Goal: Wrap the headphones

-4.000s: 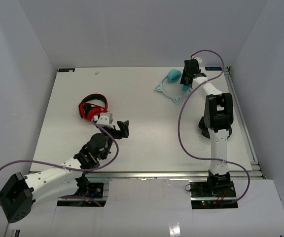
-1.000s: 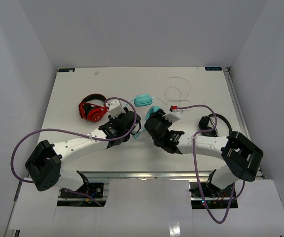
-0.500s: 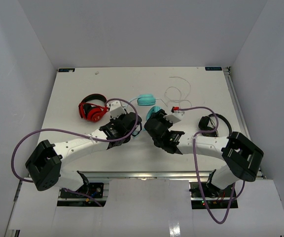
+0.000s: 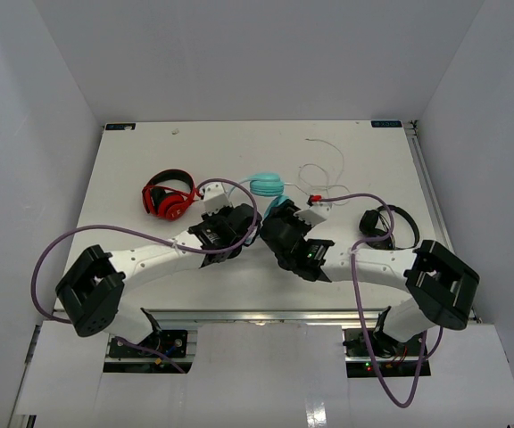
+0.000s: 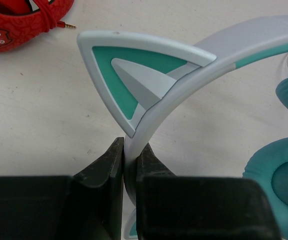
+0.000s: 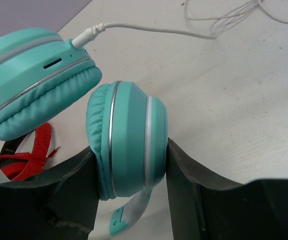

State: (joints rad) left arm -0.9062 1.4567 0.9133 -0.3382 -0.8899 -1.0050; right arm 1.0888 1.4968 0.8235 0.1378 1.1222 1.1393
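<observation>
The teal headphones (image 4: 266, 185) are held up above mid-table between both arms. In the left wrist view my left gripper (image 5: 130, 147) is shut on their pale band (image 5: 244, 40), just below a cat ear (image 5: 134, 65). In the right wrist view my right gripper (image 6: 129, 150) has one round cup (image 6: 129, 135) between its fingers, and both fingers touch it. The other cup (image 6: 34, 75) is beside it, with the thin white cord (image 6: 149, 27) plugged in. The cord (image 4: 324, 165) runs in loose loops toward the far right of the table.
Red-and-black headphones (image 4: 168, 198) lie left of my left gripper, close by in the left wrist view (image 5: 19, 25). All-black headphones (image 4: 382, 223) sit at the right, beside the right arm. White walls enclose the table on three sides.
</observation>
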